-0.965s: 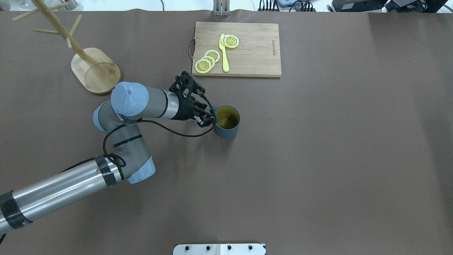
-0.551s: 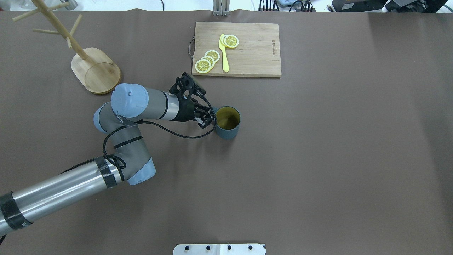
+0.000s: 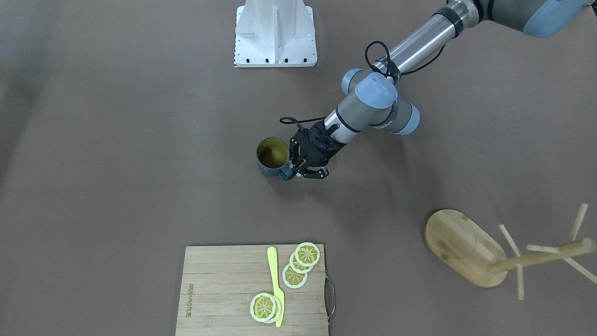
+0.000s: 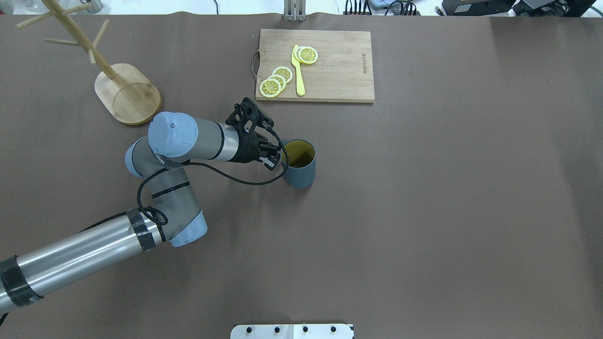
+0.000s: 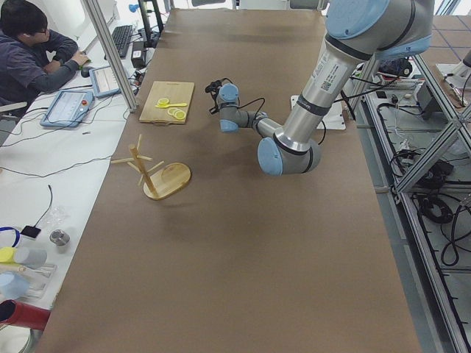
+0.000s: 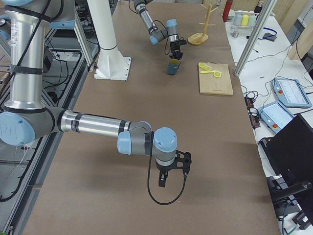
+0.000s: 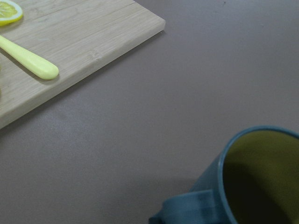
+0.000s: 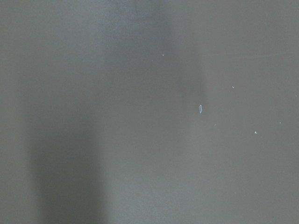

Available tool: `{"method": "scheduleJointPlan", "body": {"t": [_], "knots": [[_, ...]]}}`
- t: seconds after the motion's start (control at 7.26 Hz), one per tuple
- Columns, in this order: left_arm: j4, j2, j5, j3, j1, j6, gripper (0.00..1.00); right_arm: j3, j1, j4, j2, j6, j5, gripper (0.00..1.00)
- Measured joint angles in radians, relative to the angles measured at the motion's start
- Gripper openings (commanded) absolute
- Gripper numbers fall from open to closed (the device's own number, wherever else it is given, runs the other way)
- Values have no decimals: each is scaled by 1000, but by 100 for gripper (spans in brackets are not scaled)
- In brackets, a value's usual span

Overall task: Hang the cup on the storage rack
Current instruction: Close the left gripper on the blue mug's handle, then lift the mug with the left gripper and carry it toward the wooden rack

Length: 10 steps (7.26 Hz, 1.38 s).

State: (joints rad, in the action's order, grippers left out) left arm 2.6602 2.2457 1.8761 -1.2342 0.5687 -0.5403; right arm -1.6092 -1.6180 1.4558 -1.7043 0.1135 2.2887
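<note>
dark teal cup point(image 4: 298, 167), mouth up, just left of centre in the overhead frame, seen against the brown table point(image 4: 424, 212). the left gripper point(image 4: 276, 159) reaches in from the left, fingers closed narrowly on the cup's handle. the storage rack point(image 4: 127, 94) stands well apart at upper left. a cutting board point(image 4: 330, 70) with lemon slices point(image 4: 275, 81) lies at top centre. the right gripper point(image 6: 163, 182) hangs low in the right side view; i cannot tell if it is wide or narrow

Wide brown table point(image 4: 424, 212), white side desk point(image 5: 29, 195), aluminium frame post point(image 5: 110, 51), seated person point(image 5: 26, 59)
</note>
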Motion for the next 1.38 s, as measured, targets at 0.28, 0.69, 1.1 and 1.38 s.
{"method": "scheduleJointPlan", "body": {"t": [0.28,0.69,1.1,1.38], "knots": [[22,-6,0,-2,-1,-5,0,1,0,0,0,-1,0,100],[43,-20,0,-16,7,-113,0,3,0,-3,-4,-7,-6,100],[37,-30,7,-45,30,-343,0,10,1,-32,-4,-11,-3,100],[36,-49,78,-61,72,-525,0,6,1,-35,-3,-12,3,100]]}}
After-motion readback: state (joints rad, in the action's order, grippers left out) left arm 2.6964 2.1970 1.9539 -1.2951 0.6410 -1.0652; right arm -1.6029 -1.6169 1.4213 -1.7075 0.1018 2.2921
